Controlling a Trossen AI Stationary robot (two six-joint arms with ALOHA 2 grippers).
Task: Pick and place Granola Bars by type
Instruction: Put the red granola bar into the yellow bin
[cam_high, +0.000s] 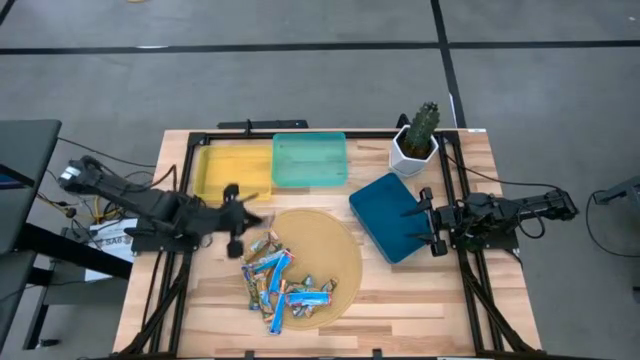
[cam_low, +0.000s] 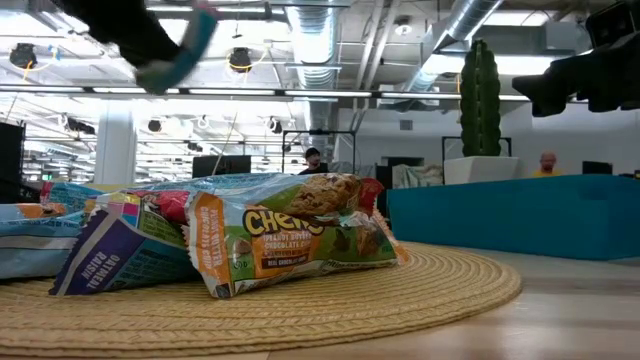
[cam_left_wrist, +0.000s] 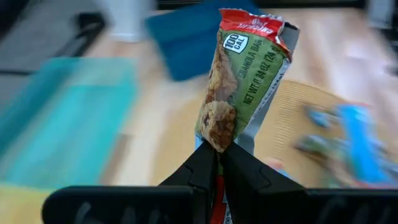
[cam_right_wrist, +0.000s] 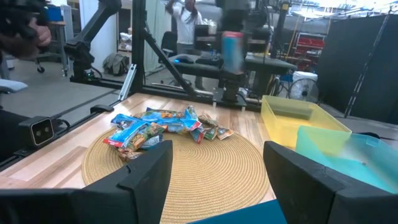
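Wood table (cam_high: 420, 290), woven round mat (cam_high: 335, 250); left gripper (cam_left_wrist: 219, 152) pinches crinkly green-wrapped bar (cam_left_wrist: 239, 81); right gripper (cam_right_wrist: 214, 168) open.

Green-and-red wrapped granola bar (cam_left_wrist: 245, 81); bright blue bars (cam_high: 277, 280) on a tan woven mat (cam_high: 335, 250); yellow (cam_high: 215, 170), teal (cam_high: 310, 160), dark blue (cam_high: 390, 215) trays.

A heap of granola bars (cam_high: 283, 283) is seen on the round woven mat (cam_high: 345, 250), gathered at its near left part. Bright blue wrappers are mixed with tan and silver ones, lying flat and crossed over each other. At the front of the heap a Chewy chocolate-chip bar (cam_low: 300, 240) is laid on its side. One green-and-red bar (cam_left_wrist: 239, 81) is held upright by its lower end, above the surface.
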